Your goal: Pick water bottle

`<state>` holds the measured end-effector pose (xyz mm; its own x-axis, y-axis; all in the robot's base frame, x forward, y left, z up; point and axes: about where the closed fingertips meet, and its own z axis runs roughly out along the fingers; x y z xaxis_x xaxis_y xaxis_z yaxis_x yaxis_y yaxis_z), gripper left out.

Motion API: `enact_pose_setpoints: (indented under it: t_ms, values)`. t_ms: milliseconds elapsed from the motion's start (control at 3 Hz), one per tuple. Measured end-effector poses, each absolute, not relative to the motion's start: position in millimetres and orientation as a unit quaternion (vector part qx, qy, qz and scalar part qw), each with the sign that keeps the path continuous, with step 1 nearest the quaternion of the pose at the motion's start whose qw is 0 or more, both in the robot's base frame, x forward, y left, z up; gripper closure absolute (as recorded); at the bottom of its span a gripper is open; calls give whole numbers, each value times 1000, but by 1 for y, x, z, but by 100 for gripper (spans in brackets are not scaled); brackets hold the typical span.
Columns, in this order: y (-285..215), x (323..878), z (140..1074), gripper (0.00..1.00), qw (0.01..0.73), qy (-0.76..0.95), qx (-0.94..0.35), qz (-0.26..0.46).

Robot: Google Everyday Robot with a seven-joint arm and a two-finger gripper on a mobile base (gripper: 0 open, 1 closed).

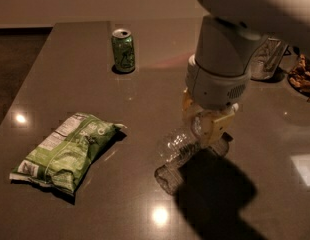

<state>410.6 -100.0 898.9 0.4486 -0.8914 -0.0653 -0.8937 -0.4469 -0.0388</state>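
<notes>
One water bottle (179,146), clear crinkled plastic, pinched at its upper end between the yellowish fingers (215,129) of the gripper (201,124). The bottle hangs tilted, base end down-left and neck end hidden inside the jaws. Its base looks to be just off the table (70,79), with a dim reflection beneath, though contact there is hard to judge. No label or writing can be read on it; the cap is out of sight.

One gripper, under the white arm (222,59), over the table's middle-right, closed on the bottle.

One green soda can (123,50), upright, well apart toward the far edge, top opened. Pale markings on its side, not legible.

One green snack bag (65,151) lying flat near the left edge, well apart from the bottle. A white panel of small print at its upper end is too fine to read.

One clear crinkly container (267,59) behind the arm at right, partly hidden; kind uncertain. Beside it, brown bits (302,74) at the frame edge.
</notes>
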Motion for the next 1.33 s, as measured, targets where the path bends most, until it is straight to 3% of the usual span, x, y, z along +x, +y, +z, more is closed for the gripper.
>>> enact_pose_setpoints:
  t_ms: [333,1333]
  values:
    - [-102,426,924,100,56,573,-817,-11]
    - [-109,448,958,100,111,648,-754,-2]
